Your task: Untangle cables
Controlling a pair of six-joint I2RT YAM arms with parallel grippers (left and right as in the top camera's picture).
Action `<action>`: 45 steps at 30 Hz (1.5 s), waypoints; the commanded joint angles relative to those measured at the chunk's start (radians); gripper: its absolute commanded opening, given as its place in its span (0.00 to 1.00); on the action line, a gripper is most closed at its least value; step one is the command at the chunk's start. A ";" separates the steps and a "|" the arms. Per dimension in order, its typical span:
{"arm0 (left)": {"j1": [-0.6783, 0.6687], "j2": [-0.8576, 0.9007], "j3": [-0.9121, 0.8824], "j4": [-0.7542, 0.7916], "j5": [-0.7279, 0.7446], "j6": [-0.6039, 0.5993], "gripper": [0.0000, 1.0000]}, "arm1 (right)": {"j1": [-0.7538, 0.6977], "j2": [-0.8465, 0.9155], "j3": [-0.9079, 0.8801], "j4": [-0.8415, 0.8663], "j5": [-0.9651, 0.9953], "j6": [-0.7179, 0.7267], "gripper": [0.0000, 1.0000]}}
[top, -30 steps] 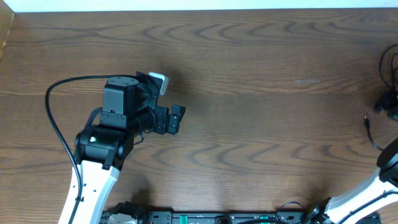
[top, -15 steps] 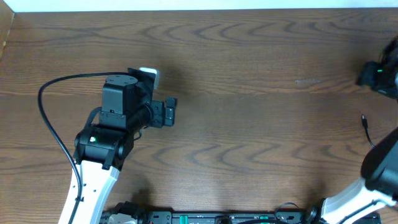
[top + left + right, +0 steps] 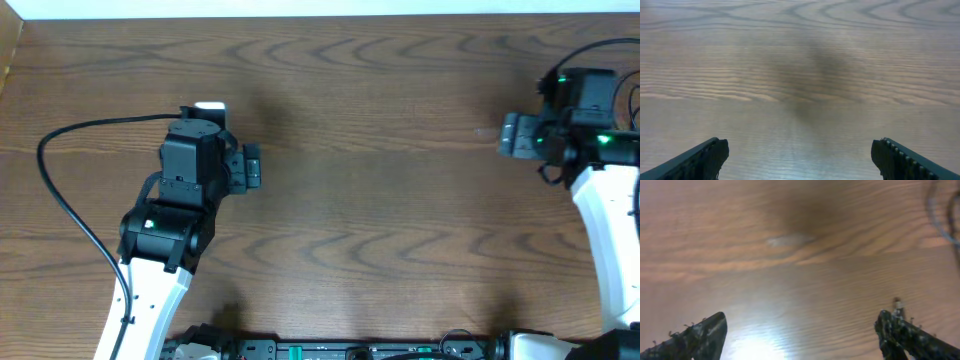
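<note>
Cables (image 3: 931, 206) show only as a blurred dark cord curving off the top right corner of the right wrist view and, overhead, as dark loops at the far right edge of the table (image 3: 380, 200), partly covered by the right arm; black and white cannot be told apart; right gripper (image 3: 800, 327) and left gripper (image 3: 799, 150) both hang with jaws wide apart, nothing between them.

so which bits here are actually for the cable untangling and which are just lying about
for the job: thin dark cord, blurred, probably one of the cables; left fingers and right fingers, both open and empty. no white cord in view.
just there: wooden table; thick black cable on the left arm; pale smudge.
</note>
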 commanded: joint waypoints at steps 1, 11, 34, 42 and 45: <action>0.004 -0.008 -0.007 -0.018 -0.053 -0.023 0.96 | 0.051 -0.014 -0.011 -0.033 0.047 0.095 0.92; 0.004 -0.139 -0.007 -0.056 -0.050 -0.022 0.96 | 0.064 -0.218 -0.045 -0.071 0.046 0.072 0.95; 0.004 -0.574 -0.317 -0.072 0.049 -0.116 0.97 | 0.065 -0.756 -0.474 0.035 0.026 0.152 0.99; 0.004 -0.567 -0.317 -0.072 0.052 -0.116 0.97 | 0.065 -0.755 -0.474 0.009 0.019 0.151 0.99; 0.004 -0.567 -0.317 -0.073 0.052 -0.116 0.97 | 0.065 -0.754 -0.474 -0.016 0.019 0.151 0.99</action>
